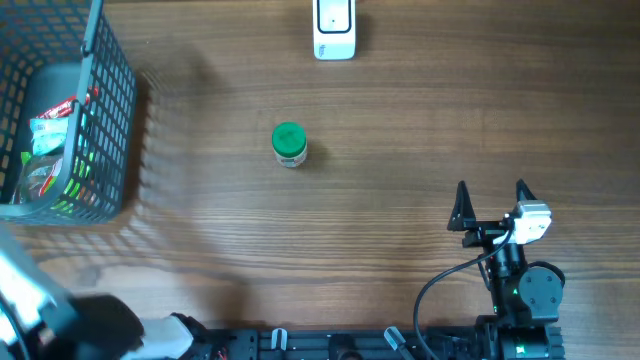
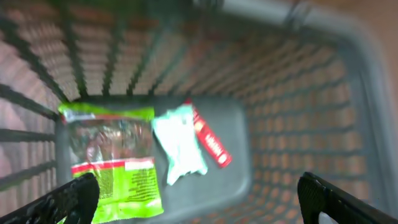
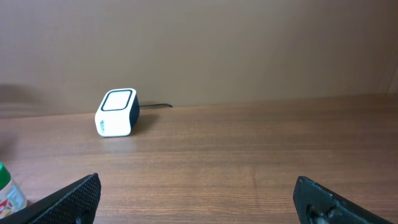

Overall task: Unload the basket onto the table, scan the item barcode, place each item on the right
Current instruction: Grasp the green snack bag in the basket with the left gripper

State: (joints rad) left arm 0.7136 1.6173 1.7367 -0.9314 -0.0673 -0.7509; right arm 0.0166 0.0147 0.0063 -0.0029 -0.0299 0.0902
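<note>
One grey mesh basket is sitting at ten o'clock on the desk, seen from overhead. Two arms are showing: the left hand is hanging over the basket's inside, its fingers spread wide with nothing between them, and the right hand is pointing toward twelve from four o'clock, likewise spread wide and holding nothing. One white scanner is standing at twelve o'clock. One green-capped bottle is standing upright toward eleven o'clock of centre, well apart from both hands. Three packets are lying in the basket: one green packet, one white packet, one red packet. The desk is showing brown wood grain; a plain tan wall is rising behind it.
</note>
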